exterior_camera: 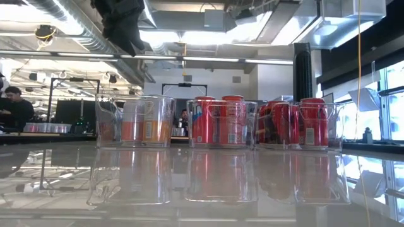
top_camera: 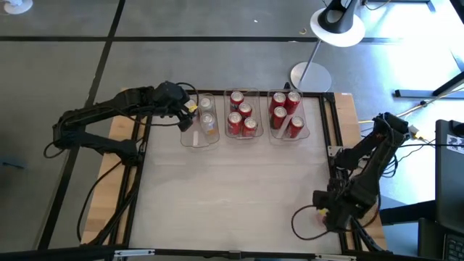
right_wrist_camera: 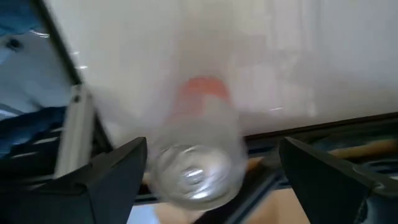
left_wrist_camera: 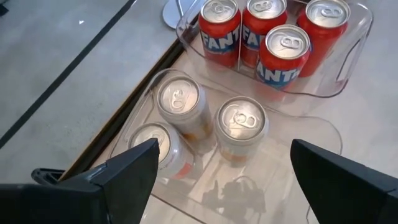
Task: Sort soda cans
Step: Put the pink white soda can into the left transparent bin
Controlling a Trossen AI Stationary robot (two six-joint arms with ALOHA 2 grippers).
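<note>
Three clear bins stand in a row at the table's far edge. The left bin (top_camera: 199,122) holds three silver cans (left_wrist_camera: 241,124) standing upright. The middle bin (top_camera: 243,114) has red cans (left_wrist_camera: 283,53), and the right bin (top_camera: 288,114) holds several red cans (exterior_camera: 312,123). My left gripper (left_wrist_camera: 224,168) is open and hovers above the left bin, clear of the cans. My right gripper (right_wrist_camera: 211,168) is open at the table's near right corner (top_camera: 324,210). A blurred silver can with an orange mark (right_wrist_camera: 196,158) shows between its fingers, top toward the camera. My right gripper has its fingers spread wide on either side of the blurred silver can (right_wrist_camera: 186,174). The can sits closer to one finger (right_wrist_camera: 124,168) than the other. I cannot tell whether that finger touches it.
A dark metal frame rail (top_camera: 335,138) runs along the table's right side, and another rail along its left side (top_camera: 138,167). A lamp base (top_camera: 310,76) stands just beyond the far edge. A broad pale stretch of table (top_camera: 232,196) lies before the bins. A person sits far off in the room (exterior_camera: 16,107).
</note>
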